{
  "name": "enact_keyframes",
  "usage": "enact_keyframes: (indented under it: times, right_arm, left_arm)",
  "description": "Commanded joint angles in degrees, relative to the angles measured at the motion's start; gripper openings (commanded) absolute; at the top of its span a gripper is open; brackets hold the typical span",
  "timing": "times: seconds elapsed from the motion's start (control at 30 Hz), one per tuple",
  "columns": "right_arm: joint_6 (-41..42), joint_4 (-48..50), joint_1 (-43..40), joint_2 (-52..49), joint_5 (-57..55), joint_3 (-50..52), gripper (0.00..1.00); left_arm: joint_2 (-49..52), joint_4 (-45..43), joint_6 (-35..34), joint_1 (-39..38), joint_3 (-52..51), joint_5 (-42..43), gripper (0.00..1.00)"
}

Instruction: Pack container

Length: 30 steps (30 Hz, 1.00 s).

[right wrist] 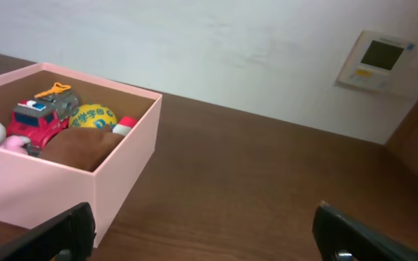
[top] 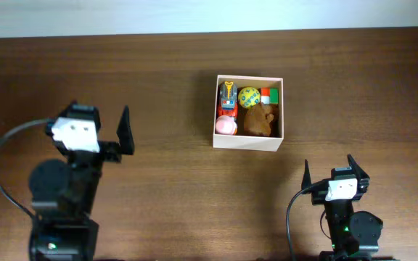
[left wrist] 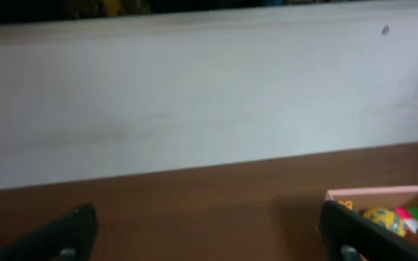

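With the toys [top: 249, 96] packed in the container [top: 247, 142] near the far edge of the bench [top: 158, 87], the left gripper [left wrist: 209, 243] and right gripper [top: 328, 170], both open and empty, are best held clear.

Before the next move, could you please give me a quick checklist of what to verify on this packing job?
1. Left end effector open and empty: ok.
2. Right end effector open and empty: ok.
3. Both stand apart from the container: ok.
4. Container upright on the table: ok.
5. Toy truck, yellow ball and brown plush inside its walls: ok.
6. Anything poking above the rim: cannot tell.
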<state>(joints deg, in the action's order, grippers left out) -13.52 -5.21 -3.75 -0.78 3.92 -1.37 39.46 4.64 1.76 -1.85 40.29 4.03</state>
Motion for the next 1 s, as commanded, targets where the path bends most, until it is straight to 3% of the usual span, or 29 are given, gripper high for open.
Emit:
enact_keyframes:
  times: [0.0, 0.5, 0.97]
  right_arm:
    - [0.24, 0.11, 0.35, 0.59, -0.55, 0.57, 0.99]
    - [0.24, 0.11, 0.35, 0.59, -0.57, 0.57, 0.99]
    - [0.24, 0.11, 0.35, 0.59, -0.57, 0.57, 0.99]
  left_arm:
    - [-3.74, -3.13, -4.17, 0.13, -5.99, -0.17, 0.99]
    - [-23.15, -5.07, -4.15, 0.13, -22.14, 0.02, 0.99]
    - [-33.83, -10.84, -4.15, 0.15, -35.67, 0.02, 0.99]
